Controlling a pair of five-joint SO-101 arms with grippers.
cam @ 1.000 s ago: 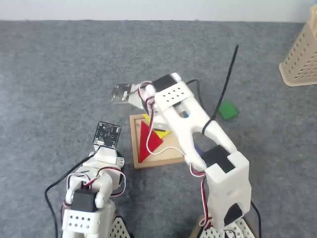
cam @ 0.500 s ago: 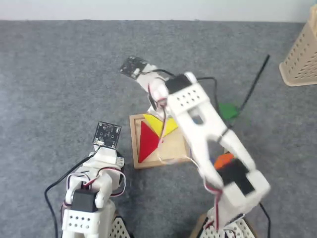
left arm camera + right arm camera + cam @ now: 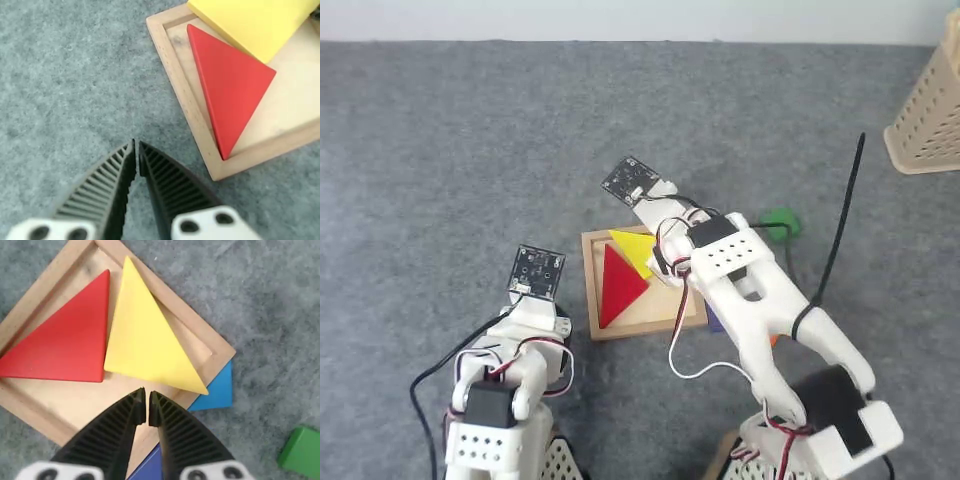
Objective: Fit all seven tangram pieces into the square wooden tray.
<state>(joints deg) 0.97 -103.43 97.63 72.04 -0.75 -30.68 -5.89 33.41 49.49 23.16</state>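
The left arm (image 3: 505,385) sits nearest, by the table's front edge. The left gripper (image 3: 136,146) hangs over grey carpet (image 3: 440,150) just off the square wooden tray (image 3: 172,75), its jaws closed to a thin slit with nothing between them. The tray (image 3: 589,295) lies in the middle of the table. A red triangle (image 3: 227,95) lies flat on its floor along the side closest to the left gripper. Beside it is a yellow triangle (image 3: 142,340), a shorter edge against the red one (image 3: 65,347), with one sharp corner riding over the tray's rim (image 3: 30,412). The right gripper (image 3: 147,392) hovers above the bare wooden floor just off the yellow triangle's edge, jaws almost touching and holding nothing. A light blue piece (image 3: 217,392) peeks out beside the rim on the carpet, next to a darker blue piece (image 3: 150,467). Farther out lies a green block (image 3: 782,222), and a perforated beige stand (image 3: 930,110) occupies the far corner
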